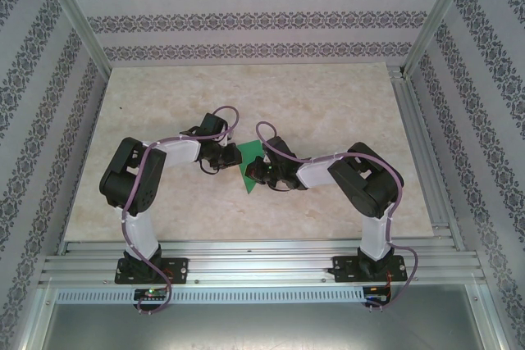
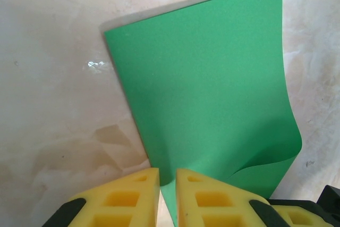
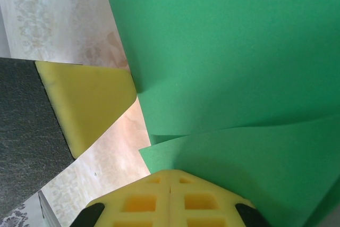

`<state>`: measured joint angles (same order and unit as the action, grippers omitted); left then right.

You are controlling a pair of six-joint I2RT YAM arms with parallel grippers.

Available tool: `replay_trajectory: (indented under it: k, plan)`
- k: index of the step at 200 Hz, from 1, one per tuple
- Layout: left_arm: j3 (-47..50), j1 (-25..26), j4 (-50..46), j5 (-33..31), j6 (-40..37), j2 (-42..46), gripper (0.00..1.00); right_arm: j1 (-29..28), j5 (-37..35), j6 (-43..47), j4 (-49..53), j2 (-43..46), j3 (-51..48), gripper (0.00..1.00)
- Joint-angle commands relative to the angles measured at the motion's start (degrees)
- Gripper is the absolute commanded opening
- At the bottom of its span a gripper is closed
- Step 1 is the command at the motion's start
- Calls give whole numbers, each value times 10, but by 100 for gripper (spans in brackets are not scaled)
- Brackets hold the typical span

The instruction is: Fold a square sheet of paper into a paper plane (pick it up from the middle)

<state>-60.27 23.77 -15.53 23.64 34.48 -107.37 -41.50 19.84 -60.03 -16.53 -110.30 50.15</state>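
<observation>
Paper [image 2: 212,99] between left fingers [image 2: 139,195], right fingers [image 3: 169,198]

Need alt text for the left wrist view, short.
A green sheet of paper lies on a pale marbled table, its lower right part curling up. The left gripper has its yellow fingers nearly shut at the paper's near edge.

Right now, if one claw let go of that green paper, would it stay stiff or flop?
Probably flop: the square sheet of paper already curls over near the left gripper. It looks thin and light, so it would likely slide easily on the smooth table.
</observation>
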Motion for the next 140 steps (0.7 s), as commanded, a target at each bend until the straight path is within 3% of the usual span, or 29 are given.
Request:
replay_trajectory:
  k: [1,79,140]
  plan:
    - [-7,11,-4,-3,-15,-12,17,-1,0,4,5,-19,7,2]
    - [46,11,24,32,5,72,11,3,-8,-22,23,-32,2,0]
    - [54,21,39,54,15,60,3,2,-9,-24,26,-32,1,0]
